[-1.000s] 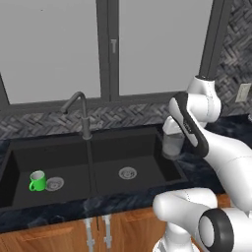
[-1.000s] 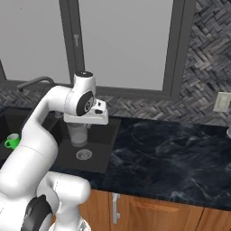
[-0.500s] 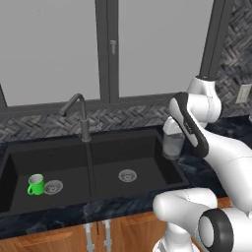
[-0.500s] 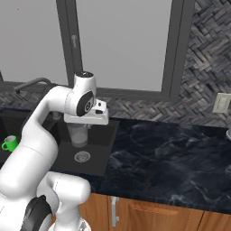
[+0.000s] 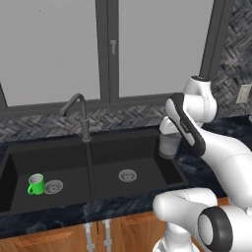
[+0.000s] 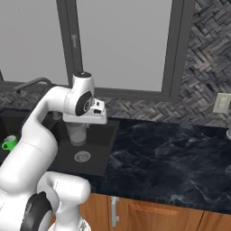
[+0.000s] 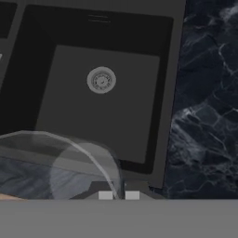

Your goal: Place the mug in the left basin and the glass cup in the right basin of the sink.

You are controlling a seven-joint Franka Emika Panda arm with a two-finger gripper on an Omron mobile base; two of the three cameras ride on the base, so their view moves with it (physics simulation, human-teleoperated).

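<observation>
No readable text, label, brand, number or sign shows on anything here.

The glass cup (image 5: 170, 143) is clear, greyish glass, smooth, and the dark counter shows through its wall. The mug (image 5: 35, 184) looks like glossy bright green ceramic or plastic, with a white inside. The sink (image 5: 15, 158) is matt black with smooth flat walls, and each basin has a round drain (image 7: 101, 80) of dull grey metal. The faucet (image 5: 79, 114) is dark metal with a soft shine. The counter (image 6: 167, 155) is polished black stone with pale veins. The cabinet fronts (image 6: 149, 214) are warm brown wood with metal handles. The back wall (image 6: 208, 67) has grey herringbone tiles.
</observation>
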